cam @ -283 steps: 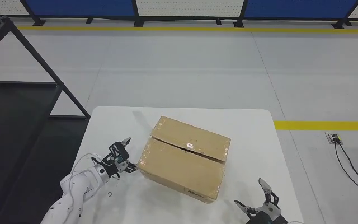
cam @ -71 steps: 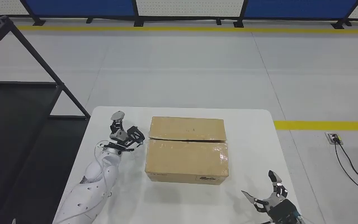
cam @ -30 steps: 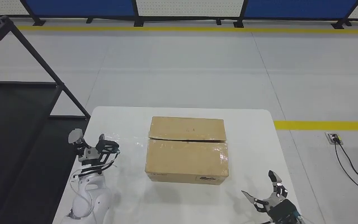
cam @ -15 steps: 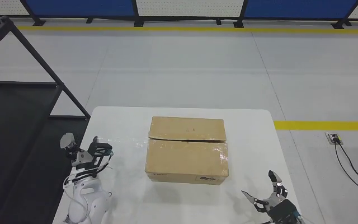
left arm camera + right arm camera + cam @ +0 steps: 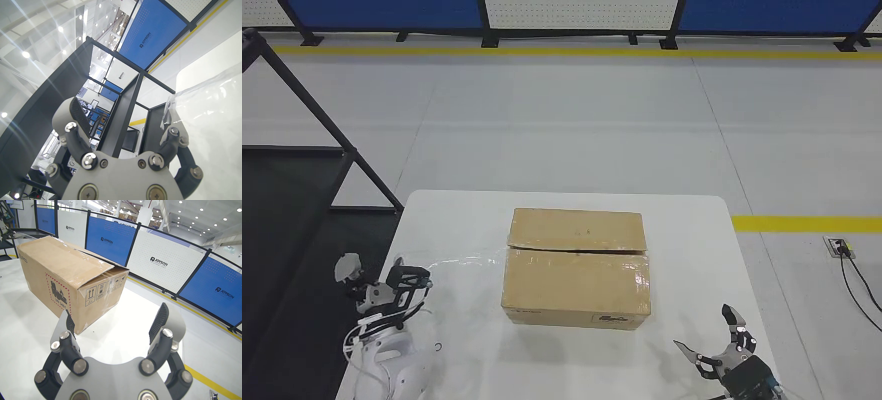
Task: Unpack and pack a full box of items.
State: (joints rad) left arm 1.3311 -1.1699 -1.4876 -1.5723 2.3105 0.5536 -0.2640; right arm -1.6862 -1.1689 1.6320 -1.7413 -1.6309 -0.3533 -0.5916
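A brown cardboard box (image 5: 577,270) lies in the middle of the white table (image 5: 687,250), its top flaps down, the far one slightly raised at one end (image 5: 117,269). My left gripper (image 5: 380,275) is open at the table's left edge, well away from the box. A strip of clear tape (image 5: 457,262) runs from the box's top seam to one of its fingers (image 5: 167,115), where the tape (image 5: 204,85) clings. My right gripper (image 5: 710,335) stands open near the front right corner, with nothing between its fingers (image 5: 158,317), facing the box (image 5: 71,272).
A black metal rack (image 5: 302,190) stands just off the table's left side, close to my left gripper. Blue and white fence panels (image 5: 166,262) line the floor behind. Bare table lies in front of and to the right of the box.
The box was turned square to the table. My left gripper then drew back from the box's left end to the left edge, dragging the clear tape strip out. The right gripper stays still.
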